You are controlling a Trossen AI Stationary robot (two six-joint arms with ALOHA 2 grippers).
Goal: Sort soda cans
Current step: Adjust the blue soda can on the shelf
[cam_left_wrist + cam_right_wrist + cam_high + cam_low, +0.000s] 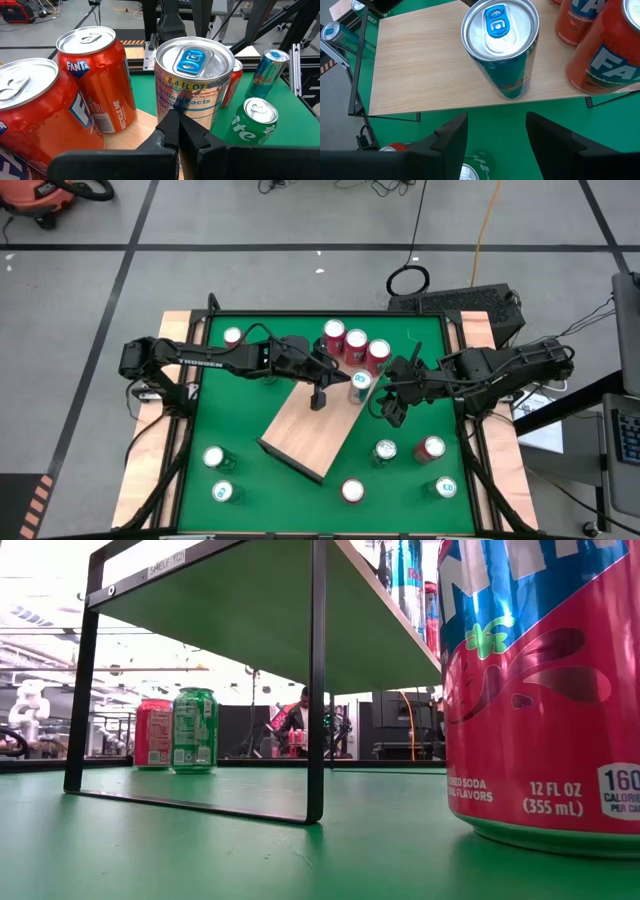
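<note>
Red Fanta cans (pixel 95 85), a green can (pixel 252 122) and a teal can with a blue tab (pixel 501 45) stand over a green surface (pixel 240 415) and pale wooden board (pixel 430 65).

Three red cans (pixel 355 343) crowding the wooden board's (pixel 300 435) far end, blue-tabbed can (pixel 359 386) standing at its right edge, left gripper (pixel 318 400) blocking the board's middle, near half lying open, green mat's (pixel 240 415) left side offering passage

In the low view, a red can (pixel 545 690) at the green table's (pixel 250 850) near edge was cut off by the picture's top and right edges. A person (pixel 296 720) beyond the far edge was too small to make out. In the left wrist view, an orange can (pixel 30 110) was cut off, and a slim can (pixel 192 85) hid most of a red one (pixel 233 82).
</note>
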